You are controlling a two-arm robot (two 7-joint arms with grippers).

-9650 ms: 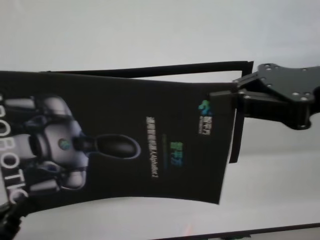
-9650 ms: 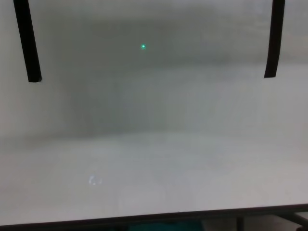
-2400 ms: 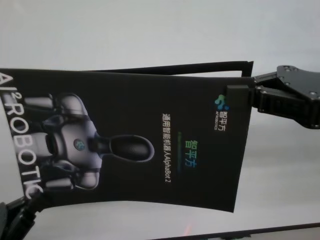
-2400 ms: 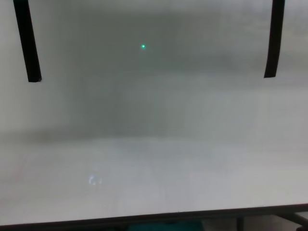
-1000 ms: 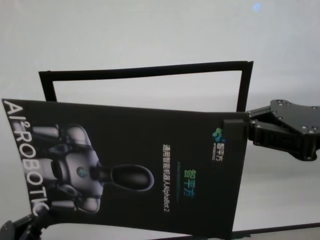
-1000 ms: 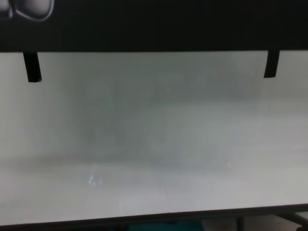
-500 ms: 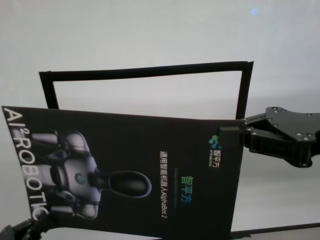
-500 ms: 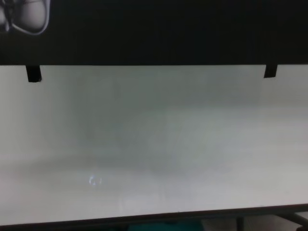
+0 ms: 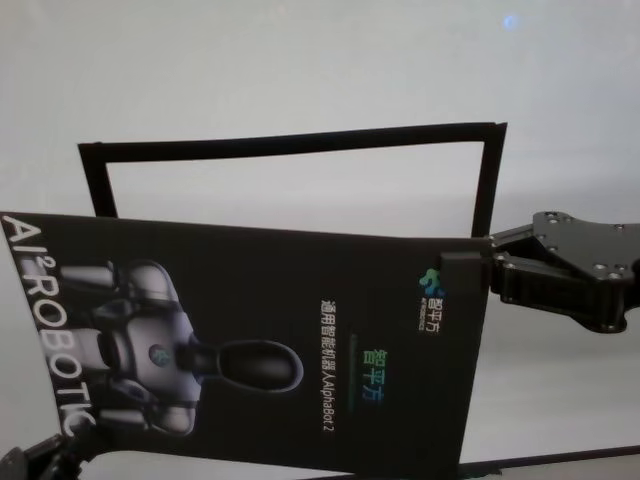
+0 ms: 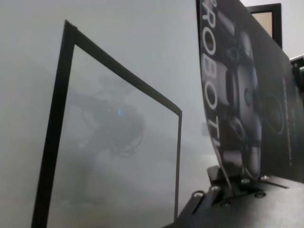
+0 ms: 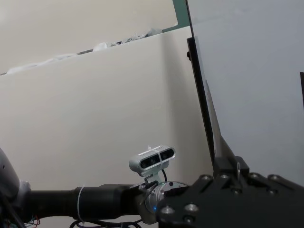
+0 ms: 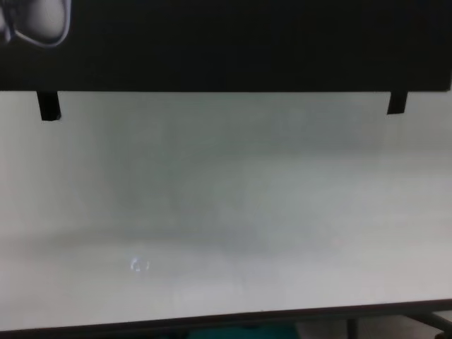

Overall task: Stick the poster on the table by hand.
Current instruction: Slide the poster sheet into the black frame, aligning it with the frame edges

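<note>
poster (image 9: 300,340): held up off the table (image 12: 226,226), toward its near edge, in front of the black tape frame (image 9: 290,143).
right gripper (image 9: 478,268): pinching the poster's far right corner.
left gripper (image 10: 223,178): pinching the near left corner.
handling: looks light, glossy, floppy; it bows, so keep hold at opposite corners, taut.
</note>
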